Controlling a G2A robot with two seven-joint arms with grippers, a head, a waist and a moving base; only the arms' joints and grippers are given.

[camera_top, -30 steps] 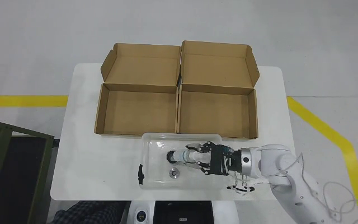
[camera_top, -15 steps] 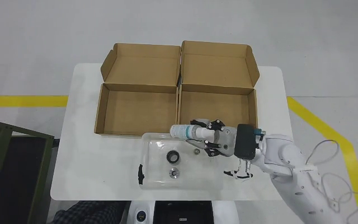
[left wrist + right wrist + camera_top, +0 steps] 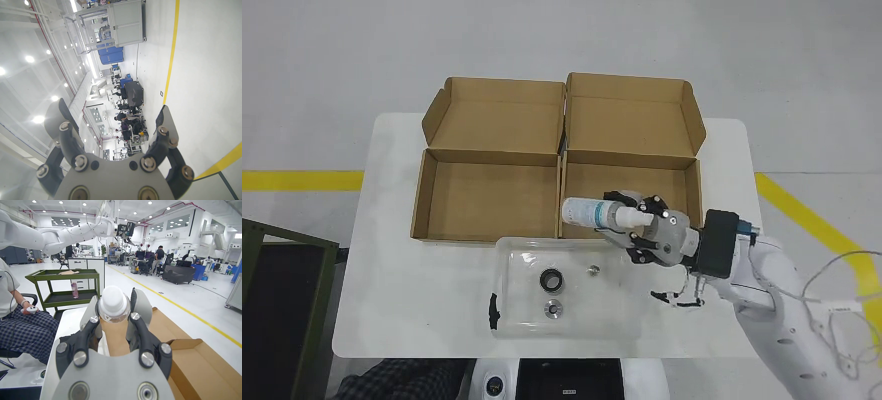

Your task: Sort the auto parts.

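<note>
My right gripper (image 3: pixel 630 222) is shut on a clear bottle (image 3: pixel 589 211) with a white cap (image 3: pixel 113 301). It holds the bottle level above the front wall of the right cardboard box (image 3: pixel 667 205), with the body pointing toward the left box (image 3: pixel 487 205). Both boxes lie open side by side. In front of them a clear plastic tray (image 3: pixel 512 255) holds a black ring (image 3: pixel 553 281), a round metal part (image 3: pixel 554 308) and a small bolt (image 3: pixel 593 268). My left gripper (image 3: pixel 113 106) is open, holding nothing, and raised in the air away from the table.
The boxes' lids (image 3: pixel 567 105) stand open toward the far side of the white table (image 3: pixel 392 250). A black clip (image 3: pixel 492 310) sits on the tray's left rim. A green cart (image 3: pixel 277 300) stands off the table's left edge.
The right gripper has lifted the bottle out of the tray and carried it up and back, to the right box's front edge. The parts left in the tray have not moved.
</note>
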